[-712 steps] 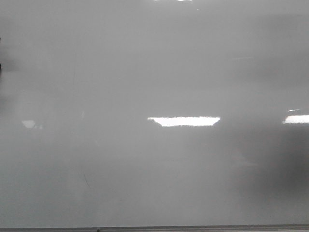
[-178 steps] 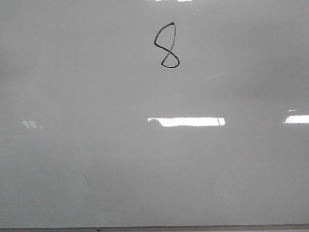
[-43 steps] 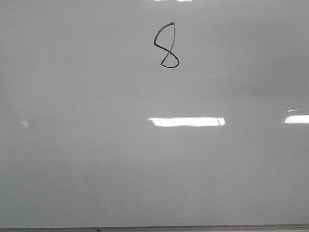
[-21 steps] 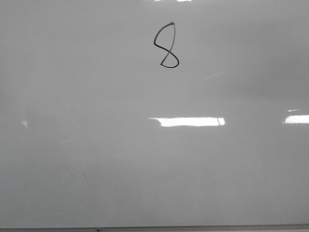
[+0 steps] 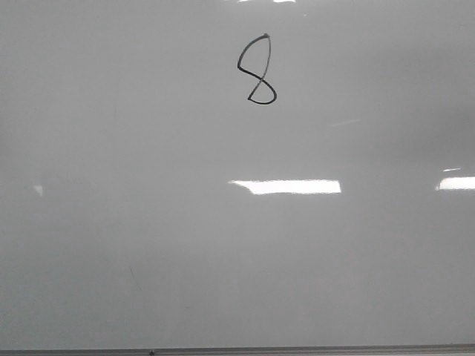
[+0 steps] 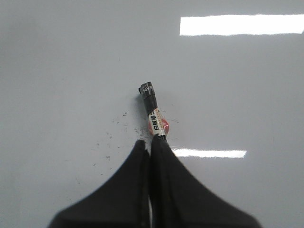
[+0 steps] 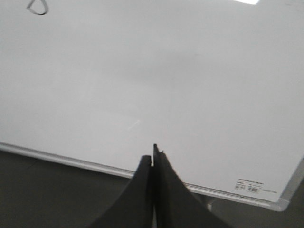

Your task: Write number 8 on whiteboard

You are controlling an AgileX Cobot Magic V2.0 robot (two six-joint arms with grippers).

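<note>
On the whiteboard [image 5: 111, 148], the number 8 [image 5: 257, 68].

hand-drawn number 8 [image 5: 257, 70], on whiteboard [image 5: 148, 222]

number 8 [image 5: 257, 69] high on whiteboard [image 5: 237, 259]

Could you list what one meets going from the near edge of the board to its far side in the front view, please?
Thin grey bottom edge of the whiteboard → long bright light reflection → the number 8, far up the board. Neither gripper appears in this view.
</note>
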